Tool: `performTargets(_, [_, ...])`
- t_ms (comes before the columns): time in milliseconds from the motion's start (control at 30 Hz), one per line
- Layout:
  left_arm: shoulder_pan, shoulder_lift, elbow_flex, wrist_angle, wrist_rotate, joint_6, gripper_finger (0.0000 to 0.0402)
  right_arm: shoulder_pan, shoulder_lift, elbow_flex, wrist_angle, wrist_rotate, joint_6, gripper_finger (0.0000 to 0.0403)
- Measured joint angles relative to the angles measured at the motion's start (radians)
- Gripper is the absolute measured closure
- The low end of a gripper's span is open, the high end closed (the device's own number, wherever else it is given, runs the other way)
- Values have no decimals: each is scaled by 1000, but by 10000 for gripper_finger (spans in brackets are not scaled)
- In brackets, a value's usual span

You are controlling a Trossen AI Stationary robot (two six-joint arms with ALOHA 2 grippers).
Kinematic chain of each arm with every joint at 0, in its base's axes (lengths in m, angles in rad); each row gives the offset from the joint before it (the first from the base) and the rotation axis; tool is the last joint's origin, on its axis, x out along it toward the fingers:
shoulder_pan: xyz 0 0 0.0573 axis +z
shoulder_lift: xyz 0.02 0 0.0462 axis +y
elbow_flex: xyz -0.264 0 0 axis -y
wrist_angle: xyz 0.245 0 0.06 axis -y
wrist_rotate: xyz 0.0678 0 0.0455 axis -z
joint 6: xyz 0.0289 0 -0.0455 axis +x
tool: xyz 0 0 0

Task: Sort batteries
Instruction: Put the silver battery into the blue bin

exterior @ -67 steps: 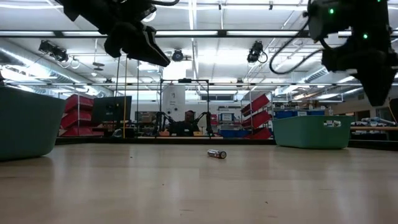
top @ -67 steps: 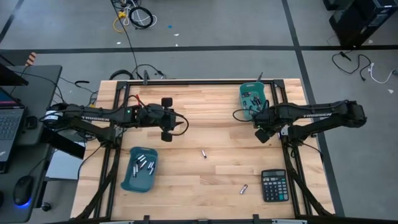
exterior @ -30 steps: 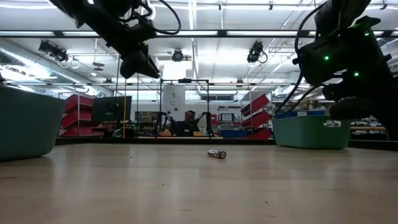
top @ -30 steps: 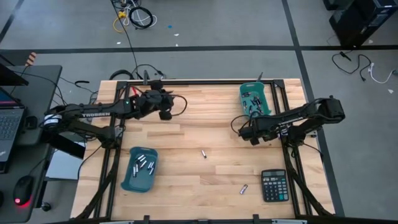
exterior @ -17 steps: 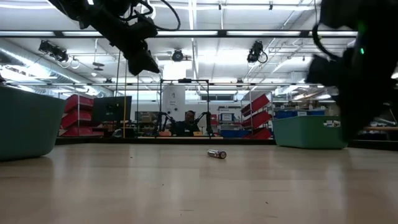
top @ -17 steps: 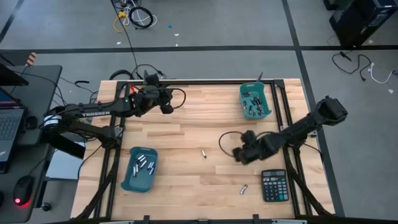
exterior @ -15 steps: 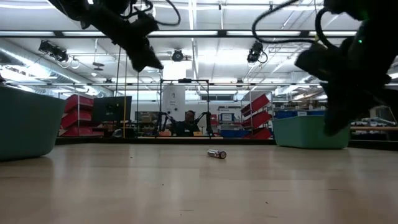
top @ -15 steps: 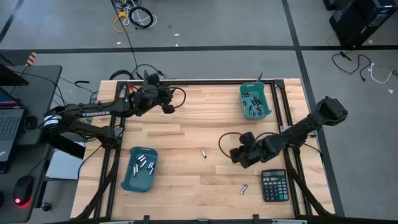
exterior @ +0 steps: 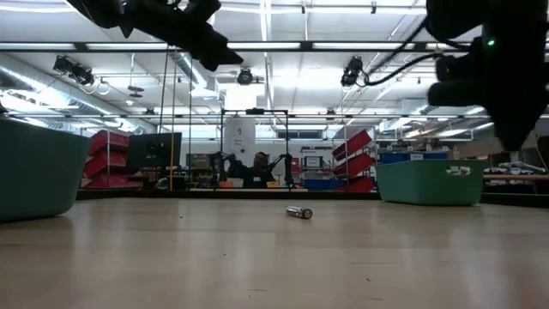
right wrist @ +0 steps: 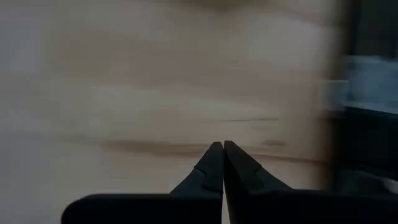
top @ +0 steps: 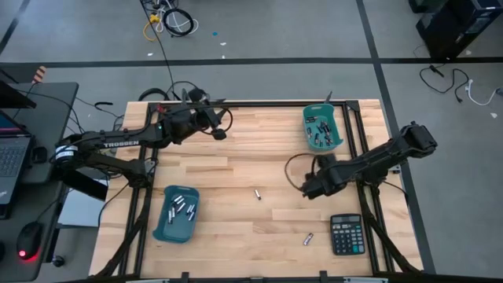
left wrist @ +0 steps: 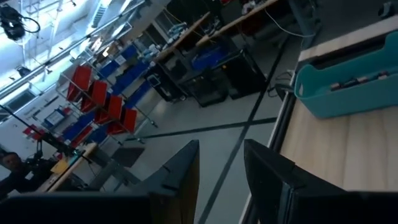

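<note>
While the right claw (top: 307, 189) hangs clenched and empty at four o'clock over the table (top: 259, 145), the left claw (top: 219, 132) sits parted, holding nothing, at eleven. Batteries lie loose at centre (top: 257, 194) and five o'clock (top: 308, 238), others inside the teal bins (top: 159, 229) at seven and one.

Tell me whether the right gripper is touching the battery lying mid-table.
Apart. The high view shows the right gripper with bare wood between it and the battery. The right wrist view shows its fingers shut on nothing.
</note>
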Motion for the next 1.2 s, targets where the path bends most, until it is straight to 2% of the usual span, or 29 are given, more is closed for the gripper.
performTargets(100, [0, 1, 0, -25, 0, 1, 276, -29, 11, 14, -159, -81, 44, 403])
performTargets(200, [0, 1, 0, -22, 0, 1, 276, -51, 31, -10, -106, -137, 80, 403])
performTargets(267, [0, 1, 0, -4, 0, 1, 276, -58, 56, -15, -71, -135, 154, 403])
performTargets(500, [0, 1, 0, 46, -9, 80, 276, -63, 253, -18, -148, -84, 411, 403])
performTargets(733, [2, 1, 0, 59, -25, 131, 276, -57, 437, -18, -174, -93, 507, 403])
performTargets(933, [3, 1, 0, 105, -66, 189, 276, -78, 445, -18, -43, -84, 559, 403])
performTargets(1033, [3, 1, 0, 165, -66, 188, 276, -92, 431, -11, 17, -29, 580, 403])
performTargets(1133, [2, 1, 0, 228, -66, 188, 276, -110, 416, -12, 15, -44, 745, 403])
performTargets(1200, [3, 1, 0, 249, -66, 188, 276, -131, 398, -11, 11, -50, 758, 403])
